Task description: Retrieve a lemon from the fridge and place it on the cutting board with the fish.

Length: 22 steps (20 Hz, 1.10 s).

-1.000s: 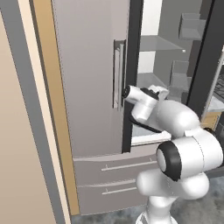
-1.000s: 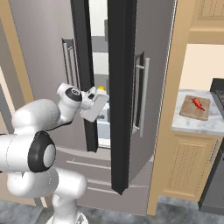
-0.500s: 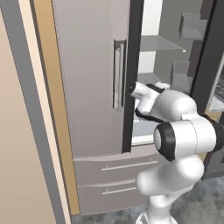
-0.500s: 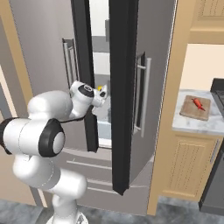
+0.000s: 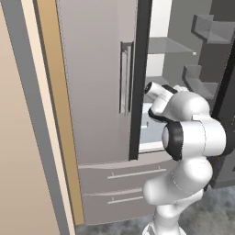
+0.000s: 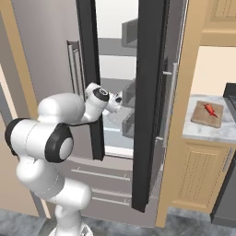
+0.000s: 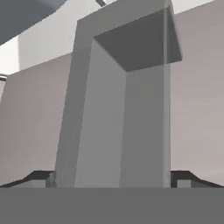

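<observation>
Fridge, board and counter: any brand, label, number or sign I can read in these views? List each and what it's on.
None: no text, brand, number or sign can be read in any view.
The fridge doors and drawers are plain grey.
The cutting board and fish carry no marking.
The hand view, past the open gripper, shows unmarked grey surfaces.

The gripper [image 7: 112, 179] has reached deeper — into the fridge [image 5: 101, 92].
</observation>
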Tool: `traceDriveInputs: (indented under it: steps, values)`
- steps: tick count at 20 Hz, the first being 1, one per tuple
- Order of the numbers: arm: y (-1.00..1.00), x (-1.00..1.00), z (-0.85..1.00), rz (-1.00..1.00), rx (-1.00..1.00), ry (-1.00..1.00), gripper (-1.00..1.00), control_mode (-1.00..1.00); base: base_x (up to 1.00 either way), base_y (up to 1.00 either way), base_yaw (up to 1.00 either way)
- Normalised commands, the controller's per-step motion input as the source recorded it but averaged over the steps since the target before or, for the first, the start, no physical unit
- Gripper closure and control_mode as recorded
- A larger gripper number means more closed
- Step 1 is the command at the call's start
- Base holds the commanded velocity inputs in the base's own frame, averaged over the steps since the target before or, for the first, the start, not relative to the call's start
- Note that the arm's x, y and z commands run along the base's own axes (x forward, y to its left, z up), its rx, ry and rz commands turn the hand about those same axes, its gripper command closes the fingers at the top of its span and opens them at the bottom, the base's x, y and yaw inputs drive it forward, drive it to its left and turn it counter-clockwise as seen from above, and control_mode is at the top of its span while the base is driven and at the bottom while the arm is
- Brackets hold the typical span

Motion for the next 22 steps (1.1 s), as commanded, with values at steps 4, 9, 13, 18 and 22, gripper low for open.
traceDriveInputs:
  steps: [4,9,13,18,22]
  values:
    - [-1.00,-0.22,-0.01,-0.07,0.10,0.00,-1.00,-1.00,0.00,0.00,0.00]
    - [-0.91,-0.03,0.00,0.03,0.04,-0.01,-1.00,-1.00,0.00,0.00,0.00]
    - [-0.20,-0.01,0.00,0.05,0.00,-0.01,-1.00,-1.00,0.00,0.00,0.00]
    - [0.63,0.01,0.00,-0.01,-0.10,0.03,-1.00,-1.00,0.00,0.00,0.00]
    - [0.78,0.08,0.00,-0.04,-0.11,0.10,-1.00,-1.00,0.00,0.00,0.00]
